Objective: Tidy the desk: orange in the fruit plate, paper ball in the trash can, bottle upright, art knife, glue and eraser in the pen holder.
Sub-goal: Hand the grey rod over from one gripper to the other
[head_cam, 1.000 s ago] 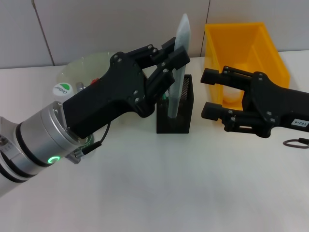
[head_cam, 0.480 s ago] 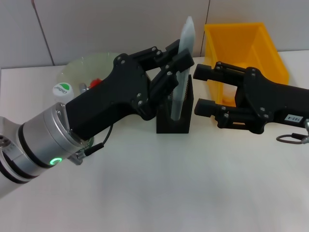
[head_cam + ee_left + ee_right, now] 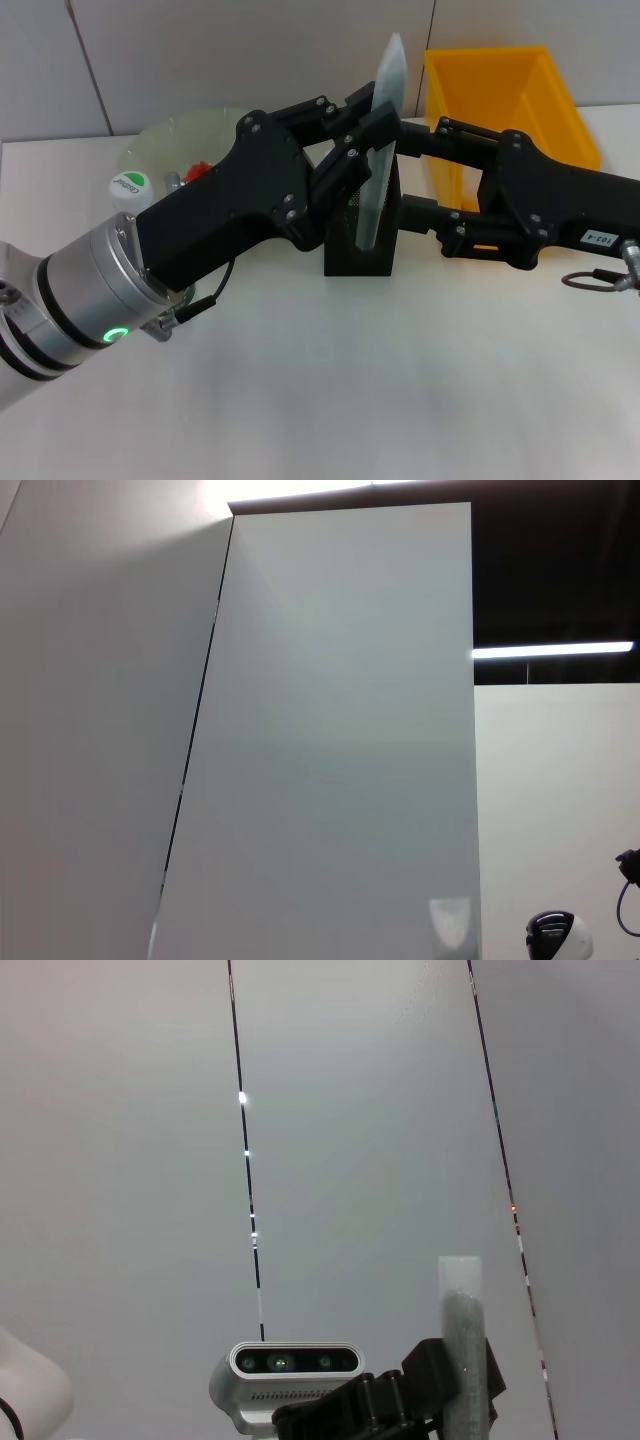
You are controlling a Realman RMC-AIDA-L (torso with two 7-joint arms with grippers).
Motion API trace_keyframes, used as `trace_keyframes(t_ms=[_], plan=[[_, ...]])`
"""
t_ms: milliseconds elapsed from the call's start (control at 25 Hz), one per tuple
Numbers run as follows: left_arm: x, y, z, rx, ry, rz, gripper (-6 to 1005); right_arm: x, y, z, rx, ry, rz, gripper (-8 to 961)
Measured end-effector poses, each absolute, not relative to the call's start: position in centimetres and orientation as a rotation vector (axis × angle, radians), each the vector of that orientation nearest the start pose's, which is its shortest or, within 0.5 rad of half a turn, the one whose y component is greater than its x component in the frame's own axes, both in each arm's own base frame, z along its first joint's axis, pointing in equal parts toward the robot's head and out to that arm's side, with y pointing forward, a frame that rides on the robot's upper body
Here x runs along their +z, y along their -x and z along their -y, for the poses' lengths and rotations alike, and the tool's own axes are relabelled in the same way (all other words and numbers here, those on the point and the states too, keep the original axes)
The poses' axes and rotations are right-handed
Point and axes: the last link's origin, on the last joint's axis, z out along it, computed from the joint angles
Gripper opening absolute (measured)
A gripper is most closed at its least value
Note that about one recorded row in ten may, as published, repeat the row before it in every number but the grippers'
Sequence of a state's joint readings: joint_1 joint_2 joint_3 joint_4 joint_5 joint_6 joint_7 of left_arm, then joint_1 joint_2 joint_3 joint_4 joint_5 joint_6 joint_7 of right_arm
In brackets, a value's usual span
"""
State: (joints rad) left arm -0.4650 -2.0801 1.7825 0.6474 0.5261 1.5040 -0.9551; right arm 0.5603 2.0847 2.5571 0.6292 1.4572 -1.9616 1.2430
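Knife first: art knife (image 3: 378, 150), slim mint-green, is held nearly upright in the air w/ its lower end outside the pen holder (image 3: 362, 255) and its top well above the rim, leaning slightly. Left gripper (image 3: 362, 130) has its fingers closed on the knife's upper-mid section, high above the holder. Right gripper (image 3: 410, 170) is in the air beside the knife, fingers spread, well above the holder; it holds nothing and seems to be moving in to take the knife, though contact can't be confirmed.

Risks from here, as a judgement: if the left lets go before the right has hold of the knife, the tall blade body could fall. If the left pulls back w/o fully opening, it will take the knife along. The two grippers are v. close in the air, well above the holder, so a clash is possible.

Behind and left of the holder: fruit plate (image 3: 165, 140), bottle (image 3: 128, 187) cap up. Behind right of the holder: trash can (image 3: 545, 100).
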Motion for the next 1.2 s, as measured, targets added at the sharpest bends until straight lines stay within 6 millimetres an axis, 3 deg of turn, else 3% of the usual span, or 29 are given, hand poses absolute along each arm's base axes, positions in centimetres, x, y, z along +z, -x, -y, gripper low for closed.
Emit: trace_keyframes(t_ms=[800, 1200], plan=[[-3.75, 12.86, -30.3, -1.695, 2.423, 0.163, 203, 3.29, -19.73, -31.34, 1.398, 2.659, -0.166, 775], [-3.74, 12.89, -30.33, -1.692, 2.421, 0.163, 212, 3.39, -19.62, -31.3, 1.412, 2.65, -0.151, 554]])
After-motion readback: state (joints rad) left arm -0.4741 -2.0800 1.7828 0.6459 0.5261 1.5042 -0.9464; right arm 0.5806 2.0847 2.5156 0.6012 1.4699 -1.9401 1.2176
